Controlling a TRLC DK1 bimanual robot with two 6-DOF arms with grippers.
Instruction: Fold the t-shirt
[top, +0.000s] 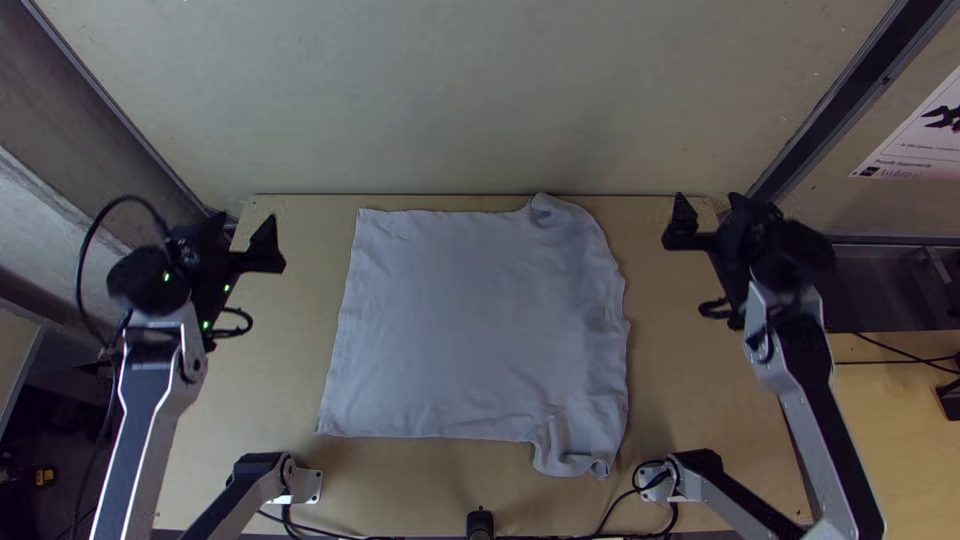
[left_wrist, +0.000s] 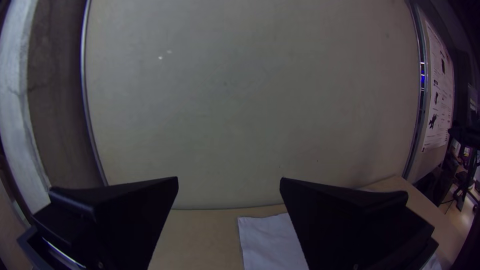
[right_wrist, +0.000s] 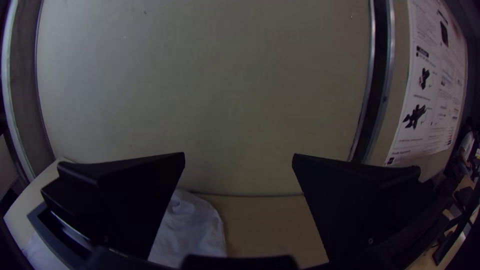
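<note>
one t-shirt (top: 470, 320) spread on one worktop (top: 290, 330), two corners rumpled. left claw (top: 240, 235) at one side, two fingers spread; right claw (top: 712, 212) opposite, two fingers spread.

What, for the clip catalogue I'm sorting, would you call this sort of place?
Probably a robotics lab or demo booth: two robot arms flank a wooden table bearing a pale shirt, and a printed poster hangs at one side.

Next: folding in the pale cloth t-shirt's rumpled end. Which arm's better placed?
Right, probably: its open black hand is nearer the rumpled end of the shirt; the left hand is nearer the straight-edged end.
</note>
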